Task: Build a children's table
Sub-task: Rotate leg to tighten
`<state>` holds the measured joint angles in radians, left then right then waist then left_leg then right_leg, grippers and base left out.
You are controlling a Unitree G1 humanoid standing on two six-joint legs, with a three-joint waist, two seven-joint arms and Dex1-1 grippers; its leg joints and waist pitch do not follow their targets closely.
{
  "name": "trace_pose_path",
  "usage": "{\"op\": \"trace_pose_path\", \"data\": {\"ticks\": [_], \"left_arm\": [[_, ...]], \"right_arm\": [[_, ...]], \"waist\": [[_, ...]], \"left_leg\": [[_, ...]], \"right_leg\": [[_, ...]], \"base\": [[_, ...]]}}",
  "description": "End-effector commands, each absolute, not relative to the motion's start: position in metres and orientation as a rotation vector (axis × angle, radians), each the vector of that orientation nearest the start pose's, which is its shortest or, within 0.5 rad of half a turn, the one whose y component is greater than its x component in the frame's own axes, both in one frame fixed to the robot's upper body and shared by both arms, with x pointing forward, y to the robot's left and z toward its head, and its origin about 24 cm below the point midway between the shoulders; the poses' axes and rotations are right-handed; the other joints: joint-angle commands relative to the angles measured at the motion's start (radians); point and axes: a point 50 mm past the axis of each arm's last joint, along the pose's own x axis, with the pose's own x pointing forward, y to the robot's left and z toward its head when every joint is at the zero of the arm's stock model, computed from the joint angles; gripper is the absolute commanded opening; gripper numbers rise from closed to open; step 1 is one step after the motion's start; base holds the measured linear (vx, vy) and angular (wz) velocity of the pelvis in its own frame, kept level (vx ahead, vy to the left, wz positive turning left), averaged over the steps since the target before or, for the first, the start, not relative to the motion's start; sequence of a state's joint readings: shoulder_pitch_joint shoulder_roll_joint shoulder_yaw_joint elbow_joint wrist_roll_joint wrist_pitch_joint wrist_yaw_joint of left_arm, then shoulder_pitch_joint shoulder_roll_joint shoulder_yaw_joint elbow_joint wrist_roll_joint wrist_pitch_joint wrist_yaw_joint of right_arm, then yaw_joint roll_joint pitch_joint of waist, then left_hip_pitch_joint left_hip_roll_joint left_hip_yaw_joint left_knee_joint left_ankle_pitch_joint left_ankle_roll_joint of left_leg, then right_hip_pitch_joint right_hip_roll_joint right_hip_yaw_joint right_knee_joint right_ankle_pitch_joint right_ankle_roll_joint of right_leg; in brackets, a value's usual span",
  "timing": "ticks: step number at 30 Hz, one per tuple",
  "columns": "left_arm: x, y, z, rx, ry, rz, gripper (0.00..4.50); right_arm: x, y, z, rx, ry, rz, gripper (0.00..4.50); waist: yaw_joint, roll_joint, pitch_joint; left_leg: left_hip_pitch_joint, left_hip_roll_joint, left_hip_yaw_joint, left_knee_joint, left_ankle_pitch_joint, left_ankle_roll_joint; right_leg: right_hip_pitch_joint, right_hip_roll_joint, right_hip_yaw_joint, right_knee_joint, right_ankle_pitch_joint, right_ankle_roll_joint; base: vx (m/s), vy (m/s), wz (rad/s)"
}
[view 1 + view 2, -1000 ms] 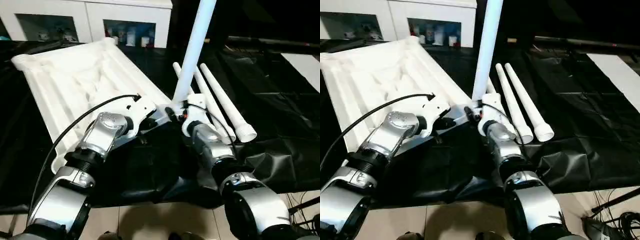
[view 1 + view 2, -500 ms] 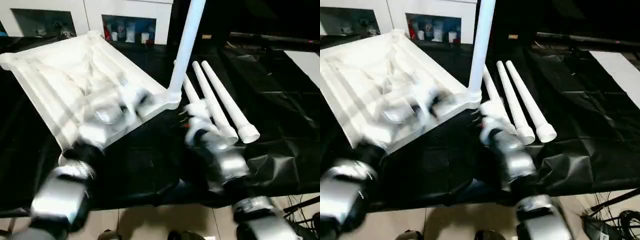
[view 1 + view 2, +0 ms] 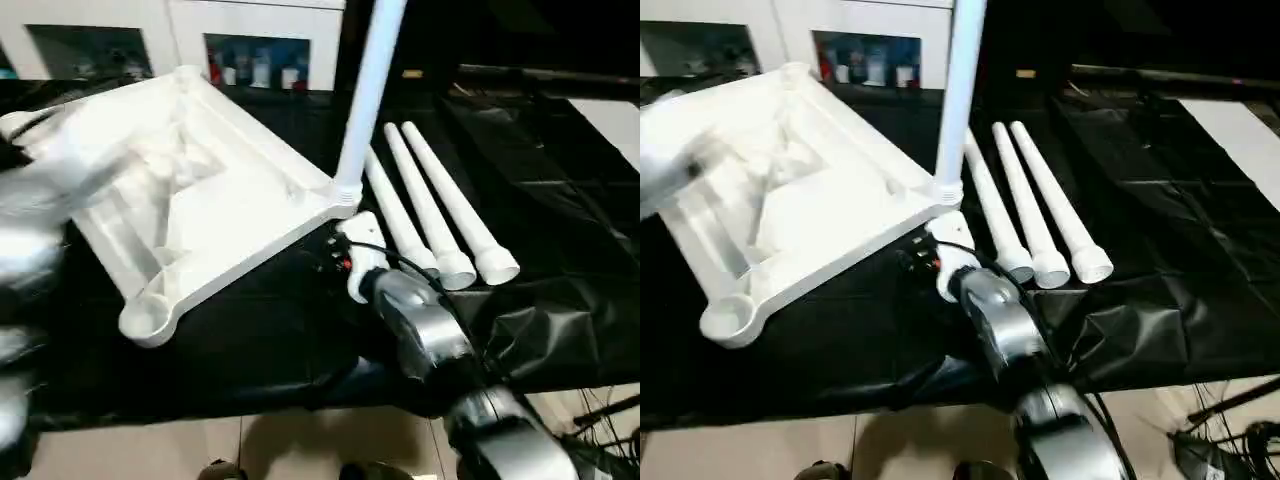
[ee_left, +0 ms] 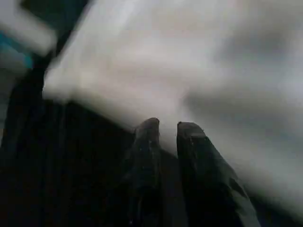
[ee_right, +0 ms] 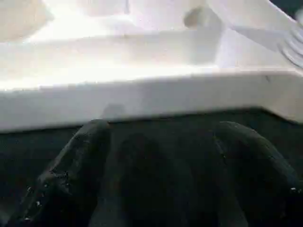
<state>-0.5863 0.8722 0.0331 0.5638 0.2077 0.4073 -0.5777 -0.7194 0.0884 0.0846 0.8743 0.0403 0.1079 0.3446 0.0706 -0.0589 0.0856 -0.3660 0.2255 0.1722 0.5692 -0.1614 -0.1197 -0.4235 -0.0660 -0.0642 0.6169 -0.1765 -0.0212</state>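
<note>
- One tapered leg (image 3: 368, 90) stands upright in the right corner socket of the upturned white tabletop (image 3: 200, 200); three loose legs (image 3: 440, 215) lie beside it on the black-draped work table (image 3: 560, 300).
- The right gripper (image 5: 156, 156) is spread wide, empty, near the tabletop rim.
- The left gripper (image 4: 166, 135) is nearly closed, apparently holding nothing.
- A white cabinet (image 3: 250, 40) stands behind; nothing blocks the open sockets.

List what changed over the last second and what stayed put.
Both arms pulled back from the table top's corner where the upright leg stands. The right gripper, which was at the leg's base, is now open and empty just short of the rim; the left gripper swung away left. The upright leg stays socketed; three loose legs lie unmoved.
</note>
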Motion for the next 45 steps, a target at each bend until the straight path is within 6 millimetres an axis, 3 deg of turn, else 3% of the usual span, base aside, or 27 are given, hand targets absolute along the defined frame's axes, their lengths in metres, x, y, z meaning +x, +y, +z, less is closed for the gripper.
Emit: {"op": "trace_pose_path", "data": {"ticks": [1, 6, 8, 10, 16, 19, 20, 24, 25, 26, 27, 28, 29, 30, 31, 32, 33, 34, 35, 37, 39, 41, 43, 44, 45], "left_arm": [[0.309, 0.353, 0.141, 0.718, 0.617, -0.052, 0.77], [0.295, 0.333, 0.111, 0.62, 0.707, -0.229, 0.77], [0.297, 0.321, 0.107, 0.56, 0.674, -0.309, 0.77], [0.297, 0.311, 0.101, 0.523, 0.668, -0.392, 0.77], [0.298, 0.278, 0.094, 0.406, 0.619, -0.611, 0.77], [0.299, 0.271, 0.092, 0.386, 0.626, -0.641, 0.77], [0.301, 0.265, 0.088, 0.38, 0.63, -0.649, 0.77], [0.309, 0.246, 0.071, 0.422, 0.631, -0.666, 0.77], [0.313, 0.239, 0.067, 0.431, 0.617, -0.666, 0.77], [0.316, 0.234, 0.064, 0.433, 0.603, -0.658, 0.77], [0.321, 0.227, 0.061, 0.429, 0.582, -0.657, 0.77], [0.327, 0.219, 0.059, 0.435, 0.547, -0.646, 0.77], [0.33, 0.217, 0.059, 0.44, 0.535, -0.642, 0.77], [0.335, 0.21, 0.059, 0.437, 0.509, -0.63, 0.77], [0.34, 0.204, 0.061, 0.437, 0.486, -0.62, 0.77], [0.346, 0.199, 0.063, 0.437, 0.461, -0.607, 0.77], [0.35, 0.195, 0.066, 0.439, 0.441, -0.595, 0.77], [0.355, 0.192, 0.07, 0.445, 0.409, -0.574, 0.77], [0.359, 0.19, 0.073, 0.447, 0.383, -0.557, 0.77], [0.366, 0.181, 0.082, 0.408, 0.294, -0.533, 0.77], [0.37, 0.175, 0.088, 0.338, 0.227, -0.515, 0.77], [0.37, 0.174, 0.089, 0.315, 0.202, -0.505, 0.77], [0.363, 0.176, 0.094, 0.2, 0.107, -0.457, 0.77], [0.358, 0.179, 0.096, 0.186, 0.079, -0.439, 0.77], [0.35, 0.183, 0.097, 0.181, 0.066, -0.424, 0.77]], "right_arm": [[0.352, -0.031, 0.044, 0.028, 0.308, 0.616, 3.78], [0.358, -0.015, 0.053, 0.005, 0.304, 0.636, 3.78], [0.358, -0.012, 0.054, 0.021, 0.307, 0.643, 3.78], [0.358, -0.008, 0.055, 0.012, 0.306, 0.651, 3.78], [0.361, -0.004, 0.06, 0.025, 0.281, 0.64, 3.78], [0.361, -0.002, 0.063, 0.052, 0.263, 0.671, 3.78], [0.361, -0.002, 0.064, 0.061, 0.25, 0.698, 3.78], [0.36, -0.012, 0.061, 0.071, 0.214, 0.734, 3.78], [0.361, -0.017, 0.061, 0.075, 0.202, 0.727, 3.78], [0.362, -0.022, 0.061, 0.073, 0.191, 0.712, 3.78], [0.364, -0.029, 0.062, 0.072, 0.17, 0.689, 3.78], [0.367, -0.039, 0.065, 0.076, 0.144, 0.657, 3.78], [0.367, -0.042, 0.066, 0.08, 0.136, 0.647, 3.78], [0.369, -0.05, 0.069, 0.081, 0.114, 0.624, 3.78], [0.37, -0.058, 0.072, 0.071, 0.091, 0.609, 3.78], [0.37, -0.066, 0.075, 0.053, 0.065, 0.594, 3.78], [0.369, -0.072, 0.078, 0.045, 0.046, 0.583, 3.78], [0.367, -0.08, 0.082, 0.043, 0.029, 0.567, 3.78], [0.366, -0.085, 0.084, 0.045, 0.018, 0.555, 3.78], [0.361, -0.098, 0.088, 0.059, 0.003, 0.498, 3.78], [0.357, -0.107, 0.089, 0.064, 0.001, 0.455, 3.78], [0.355, -0.111, 0.089, 0.062, 0.004, 0.434, 3.78], [0.35, -0.12, 0.085, 0.051, 0.044, 0.364, 3.78], [0.348, -0.122, 0.086, 0.053, 0.051, 0.347, 3.78], [0.348, -0.122, 0.087, 0.048, 0.056, 0.337, 3.78]], "waist": [[0.005, 0.042, -0.088], [0.019, 0.048, -0.085], [0.022, 0.048, -0.085], [0.022, 0.049, -0.085], [0.017, 0.051, -0.085], [0.015, 0.05, -0.086], [0.016, 0.055, -0.086], [0.018, 0.055, -0.089], [0.019, 0.065, -0.09], [0.019, 0.061, -0.091], [0.022, 0.067, -0.091], [0.021, 0.063, -0.088], [0.024, 0.074, -0.09], [0.028, 0.097, -0.094], [0.025, 0.083, -0.092], [0.027, 0.079, -0.094], [0.026, 0.092, -0.093], [0.027, 0.088, -0.1], [0.029, 0.09, -0.096], [0.027, 0.088, -0.1], [0.024, 0.086, -0.099], [0.019, 0.077, -0.097], [0.013, 0.071, -0.094], [0.011, 0.072, -0.093], [0.009, 0.059, -0.094]], "left_leg": [[0.029, 0.011, 0.005, -0.062, -0.202, -0.039], [0.033, 0.008, 0.007, -0.066, -0.247, -0.053], [0.033, 0.006, 0.009, -0.064, -0.25, -0.058], [0.023, 0.003, 0.004, -0.064, -0.265, -0.064], [0.024, 0.002, 0.0, -0.062, -0.308, -0.066], [0.022, 0.003, -0.002, -0.062, -0.309, -0.062], [0.022, 0.003, -0.002, -0.062, -0.309, -0.062], [0.022, 0.003, -0.001, -0.059, -0.292, -0.045], [0.02, 0.0, -0.001, -0.057, -0.276, -0.04], [0.019, 0.002, -0.001, -0.057, -0.275, -0.041], [0.021, 0.0, -0.001, -0.054, -0.279, -0.04], [0.022, -0.001, 0.002, -0.056, -0.288, -0.034], [0.028, -0.002, 0.002, -0.053, -0.308, -0.036], [0.027, -0.002, -0.001, -0.048, -0.303, -0.039], [0.019, -0.001, -0.002, -0.05, -0.289, -0.034], [0.018, -0.003, -0.002, -0.049, -0.283, -0.03], [0.019, -0.007, 0.0, -0.046, -0.28, -0.021], [0.013, -0.007, -0.004, -0.043, -0.259, -0.017], [0.011, -0.01, -0.002, -0.043, -0.251, -0.007], [0.005, -0.011, -0.005, -0.041, -0.228, -0.005], [0.007, -0.01, -0.005, -0.041, -0.223, -0.004], [0.003, -0.013, -0.005, -0.042, -0.222, -0.005], [-0.009, -0.011, -0.009, -0.045, -0.201, -0.004], [-0.01, -0.011, -0.008, -0.045, -0.204, -0.004], [-0.008, -0.01, -0.006, -0.046, -0.203, 0.0]], "right_leg": [[0.056, -0.068, 0.049, -0.04, -0.029, -0.253], [0.05, -0.062, 0.048, -0.047, -0.072, -0.236], [0.05, -0.061, 0.05, -0.046, -0.059, -0.241], [0.056, -0.064, 0.05, -0.046, -0.083, -0.232], [0.054, -0.063, 0.051, -0.051, -0.168, -0.218], [0.057, -0.061, 0.049, -0.049, -0.164, -0.215], [0.056, -0.06, 0.049, -0.048, -0.161, -0.216], [0.058, -0.058, 0.048, -0.048, -0.125, -0.226], [0.06, -0.056, 0.047, -0.046, -0.099, -0.229], [0.062, -0.057, 0.048, -0.047, -0.095, -0.23], [0.06, -0.057, 0.048, -0.046, -0.102, -0.232], [0.058, -0.054, 0.047, -0.054, -0.12, -0.226], [0.057, -0.053, 0.048, -0.059, -0.136, -0.221], [0.058, -0.056, 0.049, -0.051, -0.127, -0.224], [0.063, -0.052, 0.047, -0.053, -0.102, -0.223], [0.066, -0.05, 0.046, -0.053, -0.1, -0.22], [0.065, -0.044, 0.045, -0.058, -0.092, -0.207], [0.074, -0.051, 0.046, -0.048, -0.08, -0.215], [0.073, -0.047, 0.045, -0.059, -0.1, -0.198], [0.079, -0.052, 0.046, -0.056, -0.116, -0.195], [0.076, -0.051, 0.046, -0.062, -0.134, -0.193], [0.077, -0.049, 0.044, -0.065, -0.156, -0.192], [0.086, -0.053, 0.042, -0.061, -0.183, -0.184], [0.085, -0.053, 0.04, -0.063, -0.202, -0.179], [0.084, -0.052, 0.041, -0.066, -0.214, -0.173]], "base": [[0.0, 0.0, 0.0], [0.0, 0.0, 0.0], [0.0, 0.0, 0.0], [0.0, 0.0, 0.0], [0.0, 0.0, 0.0], [0.0, 0.0, 0.0], [0.0, 0.0, 0.0], [0.0, 0.0, 0.0], [0.0, 0.0, 0.0], [0.0, 0.0, 0.0], [0.0, 0.0, 0.0], [0.0, 0.0, 0.0], [0.0, 0.0, 0.0], [0.0, 0.0, 0.0], [0.0, 0.0, 0.0], [0.0, 0.0, 0.0], [0.0, 0.0, 0.0], [0.0, 0.0, 0.0], [0.0, 0.0, 0.0], [0.0, 0.0, 0.0], [0.0, 0.0, 0.0], [0.0, 0.0, 0.0], [0.0, 0.0, 0.0], [0.0, 0.0, 0.0], [0.0, 0.0, 0.0]]}}
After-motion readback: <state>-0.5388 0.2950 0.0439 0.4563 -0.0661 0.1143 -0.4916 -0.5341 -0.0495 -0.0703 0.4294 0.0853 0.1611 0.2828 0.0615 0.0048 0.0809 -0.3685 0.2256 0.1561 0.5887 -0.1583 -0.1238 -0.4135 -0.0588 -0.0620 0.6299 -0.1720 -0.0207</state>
